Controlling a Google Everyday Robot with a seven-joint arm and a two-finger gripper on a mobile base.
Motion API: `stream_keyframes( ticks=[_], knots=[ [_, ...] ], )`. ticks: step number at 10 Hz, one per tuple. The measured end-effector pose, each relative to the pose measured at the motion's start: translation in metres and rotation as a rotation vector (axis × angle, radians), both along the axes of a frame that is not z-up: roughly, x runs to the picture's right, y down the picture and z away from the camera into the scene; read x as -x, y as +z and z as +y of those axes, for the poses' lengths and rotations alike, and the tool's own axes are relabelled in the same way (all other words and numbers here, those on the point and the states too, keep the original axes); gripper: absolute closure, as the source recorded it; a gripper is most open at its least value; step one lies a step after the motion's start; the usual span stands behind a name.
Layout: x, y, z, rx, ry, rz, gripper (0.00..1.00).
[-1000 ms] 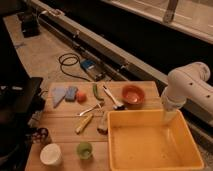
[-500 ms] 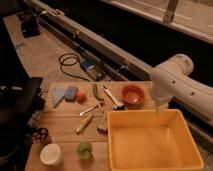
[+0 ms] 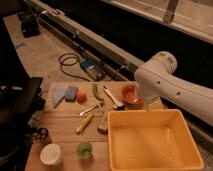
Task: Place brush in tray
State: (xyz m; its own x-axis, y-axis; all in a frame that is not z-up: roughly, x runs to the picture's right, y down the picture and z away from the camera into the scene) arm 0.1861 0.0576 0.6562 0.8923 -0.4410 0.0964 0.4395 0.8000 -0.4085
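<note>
From where I stand, the gripper point(image 3: 147, 103) hangs at the end of the white arm, high over the back edge of the tray point(image 3: 161, 112) and right beside the bowl point(image 3: 130, 95). Its fingers are apart and hold nothing. The brush point(image 3: 112, 97) is not picked up yet. It lies flat on the wooden board point(image 3: 60, 125), on the other side of the bowl from the gripper, and its white handle slants away from the hand. The dark head looks to be the end nearer the tray.

So I'd say the reach is the step in hand. To do it well, the gripper should stay high enough to clear the bowl's rim, cross over it, and come down above the middle of the handle. The fingers should be turned so they straddle the handle crosswise, not along its length. The handle is slim and lies flat on the wood, so the fingertips need to go right down to the board before closing, or they may skate over it.

A spoon point(image 3: 90, 109) lies a little farther from the hand than the brush, so the descent should stay on the white handle. The carry back looks short, because the tray lies directly under the hand's present spot.
</note>
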Motion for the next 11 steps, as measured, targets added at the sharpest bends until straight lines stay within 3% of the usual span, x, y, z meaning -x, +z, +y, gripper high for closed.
stream_keyframes(
  ticks=[3,6,9,11],
  knots=[
    [-0.018,0.005,-0.007,0.018,-0.003,0.053,0.35],
    [-0.037,0.035,-0.042,0.017,0.009,0.065,0.35],
    [-0.024,0.078,-0.083,0.011,0.111,0.043,0.35],
    [0.003,0.097,-0.093,0.014,0.181,0.021,0.35]
  ],
)
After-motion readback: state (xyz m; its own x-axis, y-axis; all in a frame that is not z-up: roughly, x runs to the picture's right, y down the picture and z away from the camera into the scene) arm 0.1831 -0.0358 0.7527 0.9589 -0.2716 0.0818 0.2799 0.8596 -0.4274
